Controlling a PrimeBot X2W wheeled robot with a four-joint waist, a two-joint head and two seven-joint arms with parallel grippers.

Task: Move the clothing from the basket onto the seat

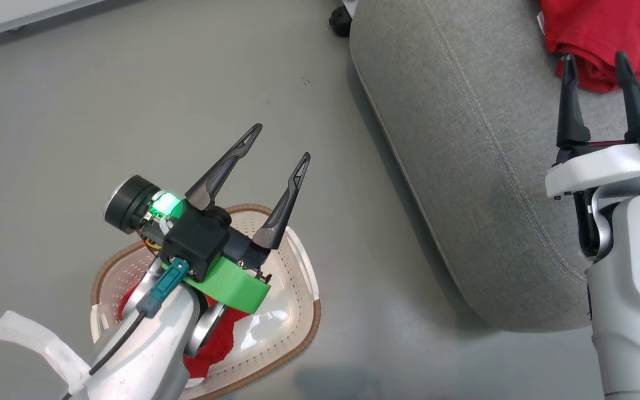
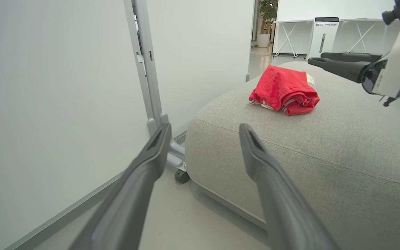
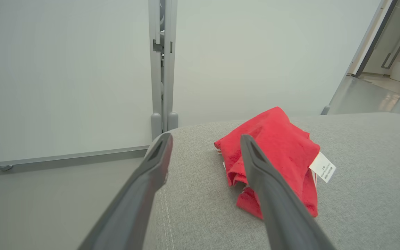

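Our main worry is the second red garment (image 1: 221,344), which lies crumpled on the bottom of the laundry basket (image 1: 285,275). The basket stands on the floor (image 1: 103,111), near the seat's (image 1: 464,166) long rounded edge. Our left forearm (image 1: 148,344) hides much of the garment in the head view, so we would be reaching for cloth we only partly see.

The left claw (image 1: 281,141) hangs above the basket's far rim with its fingers aimed out over the floor rather than down. We judge it must tilt well downward first. A careless descent could strike the brown rim or the perforated wall and shove or tip so light a basket. A shallow pinch on one fold could let the garment slip onto the floor between basket and seat, or trail and snag on the rim.

The other risk sits on the seat. The striped red garment (image 1: 592,28), with its white paper tag (image 3: 322,167), lies bunched well in from the seat's rounded edge. The right claw (image 1: 594,55) is poised just beside it, and a sideways sweep could hook the cloth and drag it toward the edge.

Both claws are spread wide and hold nothing. The left touches nothing. The right looks clear of the fabric in the left wrist view, though we cannot be sure.
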